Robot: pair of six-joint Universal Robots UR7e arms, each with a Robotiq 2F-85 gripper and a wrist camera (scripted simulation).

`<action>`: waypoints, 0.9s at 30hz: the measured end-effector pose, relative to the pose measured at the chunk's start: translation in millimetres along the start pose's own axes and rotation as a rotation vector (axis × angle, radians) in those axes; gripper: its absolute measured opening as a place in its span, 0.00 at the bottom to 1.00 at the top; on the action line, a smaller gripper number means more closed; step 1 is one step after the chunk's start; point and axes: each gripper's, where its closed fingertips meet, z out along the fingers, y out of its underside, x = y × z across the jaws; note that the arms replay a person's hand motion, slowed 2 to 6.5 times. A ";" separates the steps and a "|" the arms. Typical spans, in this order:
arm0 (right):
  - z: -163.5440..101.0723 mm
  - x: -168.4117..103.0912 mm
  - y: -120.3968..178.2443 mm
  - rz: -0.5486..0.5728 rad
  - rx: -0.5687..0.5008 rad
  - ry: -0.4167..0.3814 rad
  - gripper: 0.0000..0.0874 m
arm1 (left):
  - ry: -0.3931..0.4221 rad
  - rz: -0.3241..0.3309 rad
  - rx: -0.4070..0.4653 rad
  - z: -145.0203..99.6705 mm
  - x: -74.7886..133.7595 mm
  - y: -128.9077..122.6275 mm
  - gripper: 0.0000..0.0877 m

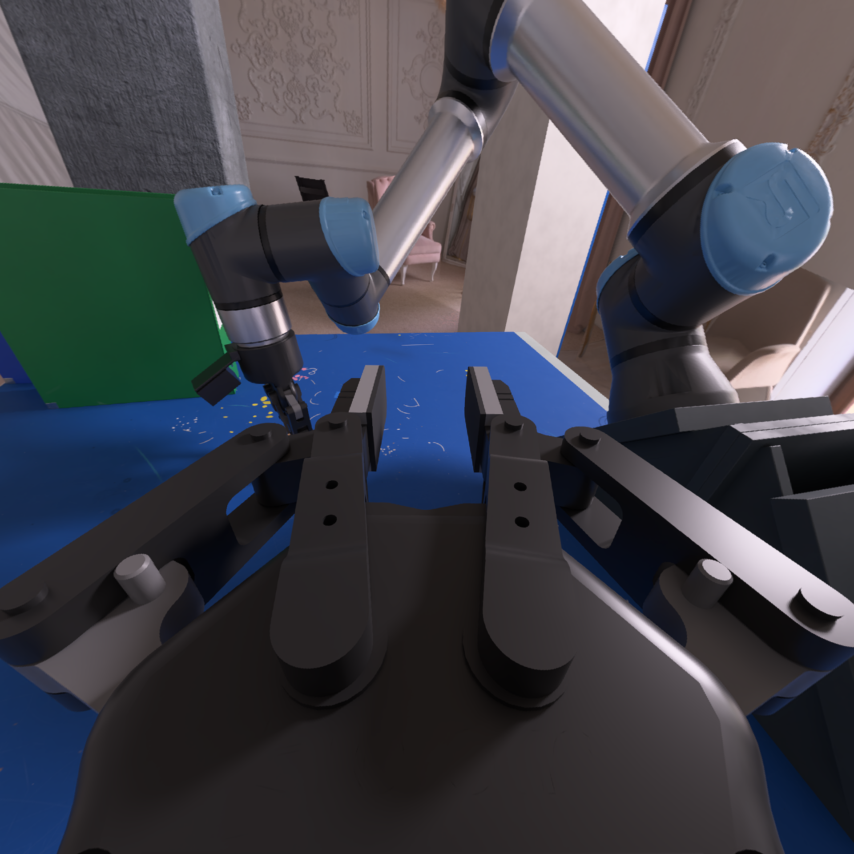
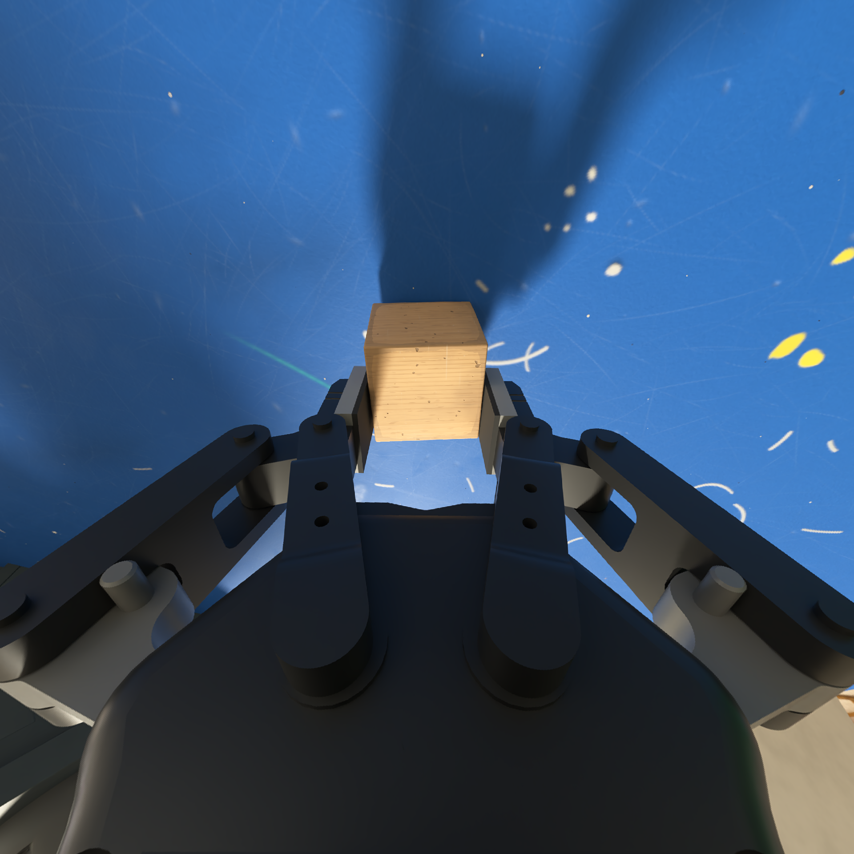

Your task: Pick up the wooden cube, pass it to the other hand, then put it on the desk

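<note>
The wooden cube [image 2: 425, 369] is a light tan block that sits between the two pads of my right gripper [image 2: 425, 375], which is shut on its sides. The right gripper points down at the blue desk [image 2: 185, 231], and the cube's far face is at or just above the desk, where its shadow begins. My left gripper [image 1: 425, 374] hangs over the desk [image 1: 115, 471], jaws apart with nothing between them. In the left wrist view the right gripper [image 1: 292, 411] is off to the left, fingers down at the desk. The cube is hidden there.
A green upright panel [image 1: 101, 295] stands on the desk at the back left, before a grey pillar [image 1: 129, 92]. The right arm [image 1: 430, 194] spans overhead. Its base and a dark mount [image 1: 748, 443] are at the right, by the desk's right edge [image 1: 568, 374].
</note>
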 end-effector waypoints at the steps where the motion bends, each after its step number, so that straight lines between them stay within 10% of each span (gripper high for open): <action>1: 0.3 0.1 -0.1 0.000 -0.001 0.001 0.45 | -0.006 0.001 0.000 -0.6 -0.9 0.0 0.36; 27: 5.9 1.8 -0.1 -0.023 -0.034 0.039 0.45 | -0.100 -0.003 -0.022 -12.6 -14.8 2.4 0.36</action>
